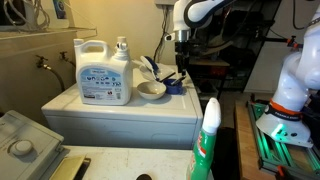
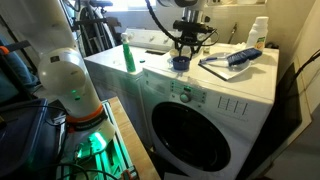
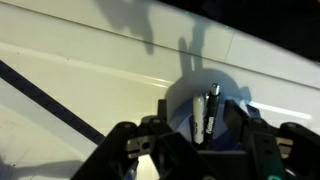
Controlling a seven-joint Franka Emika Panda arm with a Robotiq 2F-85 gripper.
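Note:
My gripper (image 2: 184, 50) hangs just above a small blue cup (image 2: 180, 63) on the white top of a washing machine (image 2: 200, 85). Its fingers are spread open and hold nothing. In the wrist view the blue cup (image 3: 228, 100) lies between my fingers (image 3: 205, 125), with a white marker (image 3: 197, 118) and a black marker (image 3: 212, 110) standing in it. In an exterior view the gripper (image 1: 180, 55) is right over the cup (image 1: 175, 85).
A white bowl (image 1: 151, 90) and a large detergent jug (image 1: 104, 72) stand beside the cup. A green spray bottle (image 2: 128, 57) is on the neighbouring machine. A blue tool on a white dustpan (image 2: 238, 58) and a white bottle (image 2: 258, 35) stand near the wall.

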